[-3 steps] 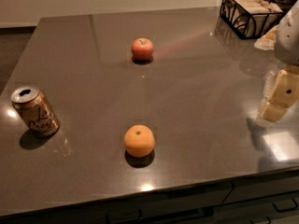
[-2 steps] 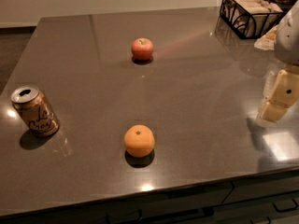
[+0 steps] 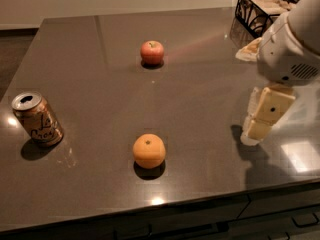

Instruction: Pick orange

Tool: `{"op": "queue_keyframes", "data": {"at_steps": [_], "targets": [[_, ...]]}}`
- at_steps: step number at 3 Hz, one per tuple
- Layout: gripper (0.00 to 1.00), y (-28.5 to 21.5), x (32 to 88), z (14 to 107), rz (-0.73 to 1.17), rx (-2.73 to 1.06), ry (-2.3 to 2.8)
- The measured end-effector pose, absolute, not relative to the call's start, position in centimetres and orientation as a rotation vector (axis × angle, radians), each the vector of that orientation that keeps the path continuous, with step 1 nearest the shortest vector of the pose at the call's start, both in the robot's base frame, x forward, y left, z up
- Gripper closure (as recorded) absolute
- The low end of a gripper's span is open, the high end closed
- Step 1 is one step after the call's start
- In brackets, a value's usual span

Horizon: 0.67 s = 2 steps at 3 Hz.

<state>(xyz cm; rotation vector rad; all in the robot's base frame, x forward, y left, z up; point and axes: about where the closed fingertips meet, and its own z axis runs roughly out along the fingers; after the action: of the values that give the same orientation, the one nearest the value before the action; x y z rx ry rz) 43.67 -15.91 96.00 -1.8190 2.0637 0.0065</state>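
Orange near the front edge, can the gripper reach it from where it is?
Probably yes. The gripper hangs to the right of the orange with only bare table between them; the can and apple sit well off that line.

Cream gripper point(image 3: 256, 126) hovering well right of small round bright-orange orange point(image 3: 149, 150), dark glossy tabletop point(image 3: 200, 109) lying open between; copper drink can point(image 3: 37, 119) standing well left, reddish round apple point(image 3: 152, 52) sitting well behind.

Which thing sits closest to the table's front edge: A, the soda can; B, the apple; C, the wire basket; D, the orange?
D: the orange lies nearest the front edge; the soda can is farther back on the left, the apple and wire basket well behind, and the gripper is off to the orange's right, apart from it.
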Motion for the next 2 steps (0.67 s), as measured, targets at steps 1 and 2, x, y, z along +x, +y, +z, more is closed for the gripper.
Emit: {"op": "queue_keyframes", "data": {"at_steps": [1,2], "targets": [[0.00,-11.1,43.2,94.2,0.104,-1.898,1.951],[0.00,-6.6,42.3,92.1,0.213,-1.973,1.853]]}}
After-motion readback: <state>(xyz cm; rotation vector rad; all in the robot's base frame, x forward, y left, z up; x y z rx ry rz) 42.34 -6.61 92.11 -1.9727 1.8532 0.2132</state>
